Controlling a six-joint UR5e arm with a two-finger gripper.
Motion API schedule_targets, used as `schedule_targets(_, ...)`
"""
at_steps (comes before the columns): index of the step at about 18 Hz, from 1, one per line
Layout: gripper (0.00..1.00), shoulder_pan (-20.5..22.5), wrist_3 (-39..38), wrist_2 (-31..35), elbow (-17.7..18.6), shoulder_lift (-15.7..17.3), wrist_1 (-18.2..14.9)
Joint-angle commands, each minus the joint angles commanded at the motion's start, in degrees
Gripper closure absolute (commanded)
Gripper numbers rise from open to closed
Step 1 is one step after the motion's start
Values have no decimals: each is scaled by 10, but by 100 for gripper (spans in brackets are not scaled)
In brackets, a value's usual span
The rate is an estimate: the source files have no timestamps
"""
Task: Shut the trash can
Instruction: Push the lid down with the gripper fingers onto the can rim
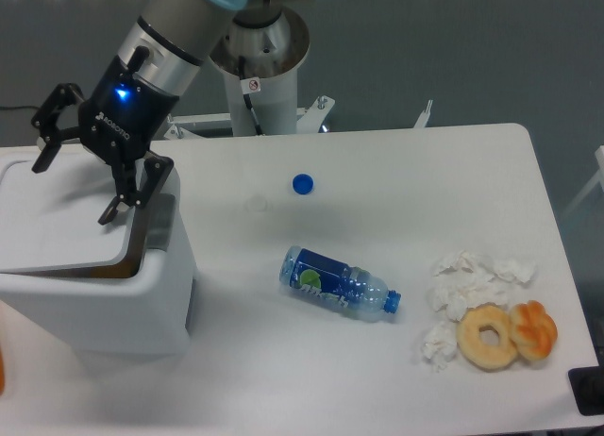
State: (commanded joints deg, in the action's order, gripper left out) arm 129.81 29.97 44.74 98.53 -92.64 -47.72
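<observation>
The trash can (pixel 142 304) is a large white boxy bin at the left edge of the table. Its flat white lid (pixel 57 219) lies low over the opening, with a narrow dark gap and some orange showing along its right and front edges. My gripper (pixel 75 186) hovers just above the lid's rear right part, open, fingers spread wide and pointing down-left, holding nothing. One fingertip (pixel 109 214) is close to the lid's right edge; whether it touches the lid is unclear.
A blue-labelled plastic bottle (pixel 340 283) lies on its side mid-table, with its blue cap (pixel 302 183) on and a blue round object behind it. Crumpled tissues (pixel 467 285) and two doughnuts (pixel 507 335) sit at the right. The arm's base column (pixel 264 68) stands behind the table.
</observation>
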Motion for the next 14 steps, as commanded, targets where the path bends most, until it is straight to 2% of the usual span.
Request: schedule_targets(14,0,3,16,4,4,-6,1)
